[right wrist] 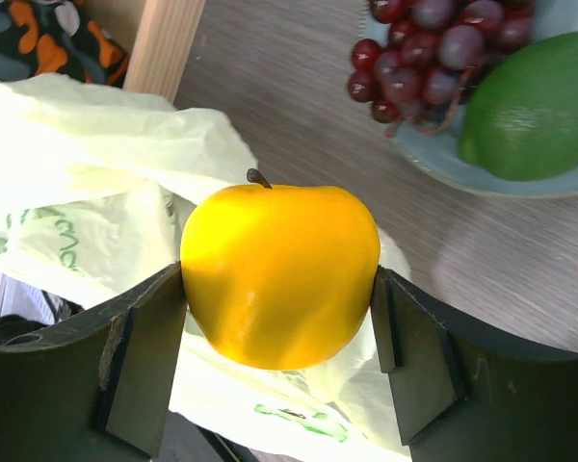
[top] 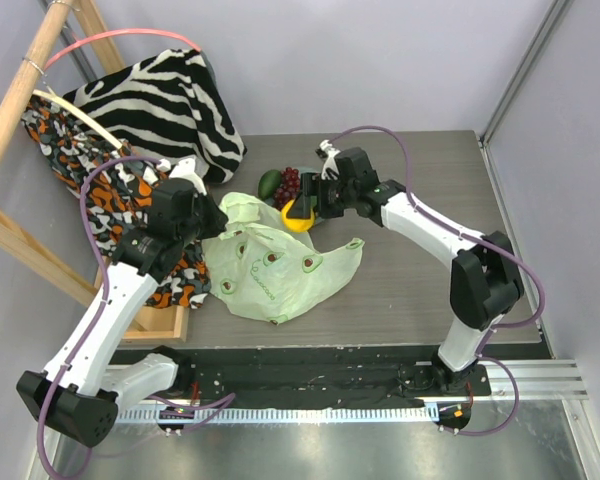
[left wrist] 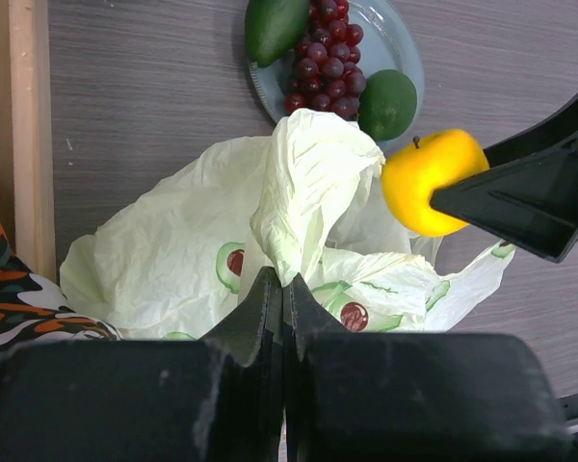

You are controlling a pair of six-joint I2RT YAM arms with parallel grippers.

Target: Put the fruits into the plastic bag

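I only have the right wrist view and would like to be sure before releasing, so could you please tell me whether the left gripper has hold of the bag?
Observer: Yes, the left gripper is shut on a raised fold of the plastic bag.
Operator: Thank you. Is there any fruit I cannot see?
Observer: A green avocado lies on the plate, touching the grape bunch.
Operator: And how does it look from above?
Observer: The right gripper holds the yellow fruit at the bag's far edge, beside the plate.
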